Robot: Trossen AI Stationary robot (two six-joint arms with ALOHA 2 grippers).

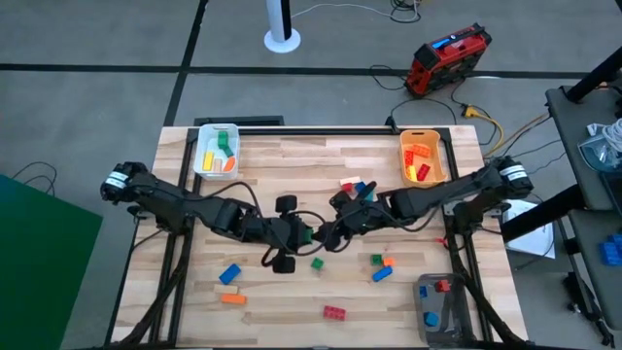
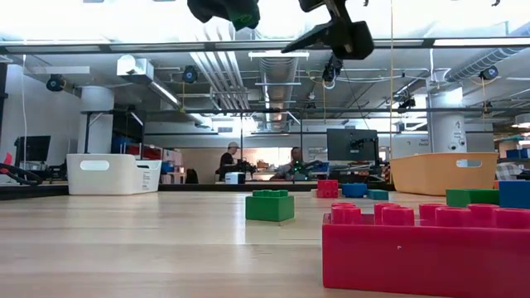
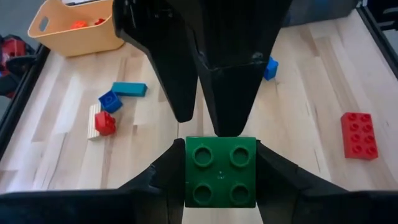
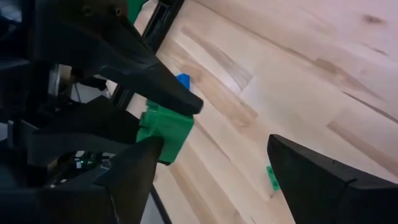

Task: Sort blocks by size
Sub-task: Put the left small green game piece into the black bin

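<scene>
Work surface: a light wooden table on a dark frame, standing on a grey floor. A white bin sits at the far left corner, an orange-yellow bin at the far right corner, a grey bin at the near right corner; each holds a few bricks. Loose blocks lie scattered over the near half, among them a red brick, a blue brick, an orange brick and a small green brick. The low view shows a workshop beyond with desks, monitors and two seated persons.

Both arms reach inward and meet above mid-table. The left gripper is clamped on a green four-stud block, raised off the surface. The right gripper faces it, fingers spread wide with the held block between them, close to one finger.
</scene>
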